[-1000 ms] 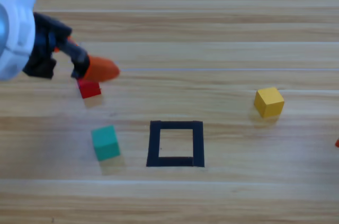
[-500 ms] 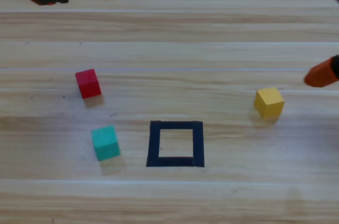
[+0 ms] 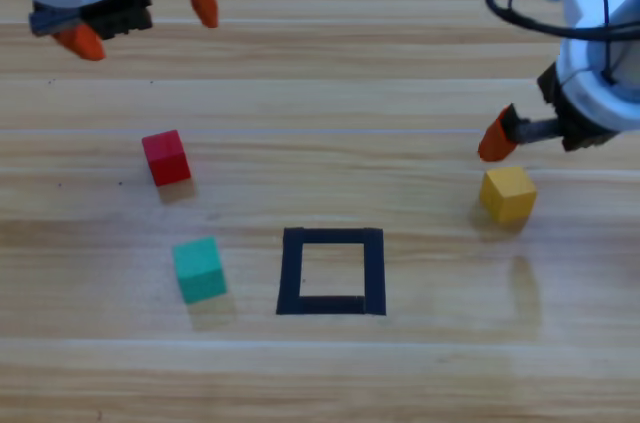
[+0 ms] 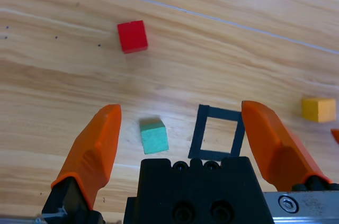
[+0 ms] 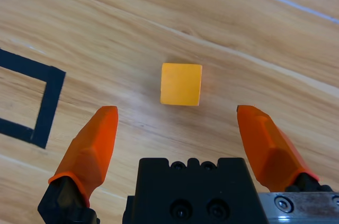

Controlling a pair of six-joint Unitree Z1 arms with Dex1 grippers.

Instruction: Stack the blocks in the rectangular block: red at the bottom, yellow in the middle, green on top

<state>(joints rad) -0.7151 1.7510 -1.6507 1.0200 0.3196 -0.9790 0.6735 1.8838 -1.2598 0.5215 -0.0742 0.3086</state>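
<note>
The red cube lies at the left, with the teal-green cube in front of it. The black tape outline lies at the middle with nothing inside it. The yellow cube rests at the right. My left gripper hangs open at the top left, well behind the red cube and holding nothing. My right gripper is open just behind the yellow cube, which lies ahead between its jaws, untouched.
All three cubes stand apart on the wooden table. A black cable loops over the right arm at the top right. Bare wood lies between the outline and each cube.
My left gripper has drawn back from the red cube to the top left, leaving it on the table. The right arm has come in from the right edge to just behind the yellow cube.
</note>
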